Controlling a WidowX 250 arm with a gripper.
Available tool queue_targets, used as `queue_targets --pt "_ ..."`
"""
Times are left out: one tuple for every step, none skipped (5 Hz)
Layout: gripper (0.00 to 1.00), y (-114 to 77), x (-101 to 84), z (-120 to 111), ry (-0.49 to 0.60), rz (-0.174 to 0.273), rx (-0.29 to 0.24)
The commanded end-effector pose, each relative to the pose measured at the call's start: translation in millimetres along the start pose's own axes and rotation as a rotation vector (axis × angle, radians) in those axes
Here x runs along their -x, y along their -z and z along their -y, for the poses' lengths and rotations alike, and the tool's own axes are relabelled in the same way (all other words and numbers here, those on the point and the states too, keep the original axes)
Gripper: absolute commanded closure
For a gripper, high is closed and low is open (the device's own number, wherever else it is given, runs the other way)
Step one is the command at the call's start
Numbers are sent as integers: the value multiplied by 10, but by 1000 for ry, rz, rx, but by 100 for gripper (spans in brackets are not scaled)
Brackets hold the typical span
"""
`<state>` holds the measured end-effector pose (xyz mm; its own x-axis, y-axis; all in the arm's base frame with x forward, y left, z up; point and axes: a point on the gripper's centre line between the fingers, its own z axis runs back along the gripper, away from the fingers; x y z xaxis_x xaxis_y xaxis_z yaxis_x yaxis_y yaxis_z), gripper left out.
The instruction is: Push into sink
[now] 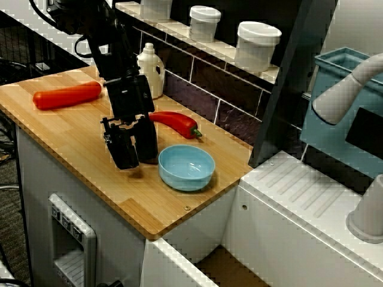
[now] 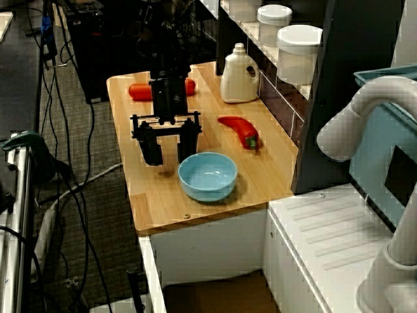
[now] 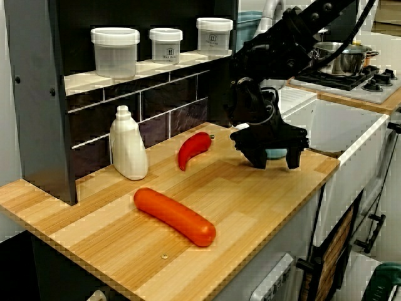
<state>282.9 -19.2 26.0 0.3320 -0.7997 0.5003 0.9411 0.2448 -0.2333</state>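
A light blue bowl [image 1: 187, 167] [image 2: 207, 175] stands upright near the corner of the wooden counter [image 1: 72, 137]. My black gripper [image 1: 134, 150] [image 2: 171, 147] is open and points down with its fingertips at the counter. It stands right beside the bowl, on the side away from the sink, and nothing is between its fingers. In the view along the counter, the gripper [image 3: 274, 154] hides most of the bowl [image 3: 276, 152]. The sink [image 1: 224, 266] [image 2: 215, 295] [image 3: 351, 128] is a recess with white walls and a brownish floor, just past the counter's end.
A red pepper [image 1: 175, 122] lies behind the bowl and a long orange-red sausage [image 1: 67, 95] at the counter's far end. A white bottle [image 1: 151, 70] stands by the tiled wall below shelf jars [image 1: 258, 45]. A ribbed drainboard [image 1: 311, 191], grey faucet [image 1: 347, 89] and teal bin [image 1: 338, 89] flank the sink.
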Motion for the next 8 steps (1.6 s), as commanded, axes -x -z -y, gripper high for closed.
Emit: queue_targets --pt "0 -370 -14 133 94 -20 -18" --pt "0 -488 -52 179 120 -5 6" --pt "0 -553 -77 190 160 -18 13" --pt "0 -639 -93 176 190 -20 12" --pt "0 -723 -92 175 258 -44 -23" --pt "0 -693 -40 152 297 -87 -97" --pt "0 -744 -9 103 321 -105 -126" --pt "0 -870 1 108 356 -106 -150"
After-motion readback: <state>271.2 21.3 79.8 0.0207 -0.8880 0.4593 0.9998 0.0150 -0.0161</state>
